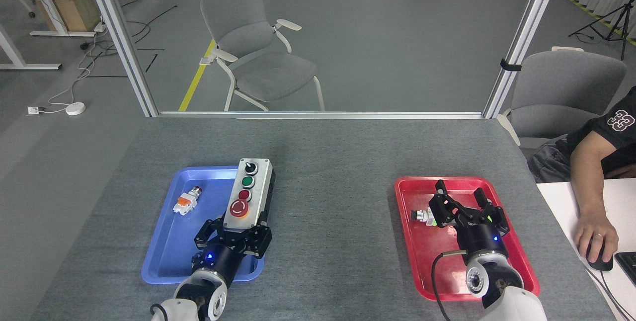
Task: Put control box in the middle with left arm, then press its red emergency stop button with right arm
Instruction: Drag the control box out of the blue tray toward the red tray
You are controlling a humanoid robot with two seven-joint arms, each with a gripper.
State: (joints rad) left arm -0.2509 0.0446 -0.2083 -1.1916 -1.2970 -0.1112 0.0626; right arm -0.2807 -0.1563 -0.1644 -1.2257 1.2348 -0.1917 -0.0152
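Note:
The control box is lifted over the right rim of the blue tray, its far end tilted right. My left gripper is shut on its near end. Its face shows a black knob, a green button, a small red button and the red emergency stop button nearest the gripper. My right gripper hangs open over the red tray, nothing between its fingers. The middle of the grey tabletop lies between the two trays.
A small white-and-orange push-button part lies in the blue tray. A small metal part sits in the red tray beside my right gripper. A person's arm and hand rest on a white desk at the right.

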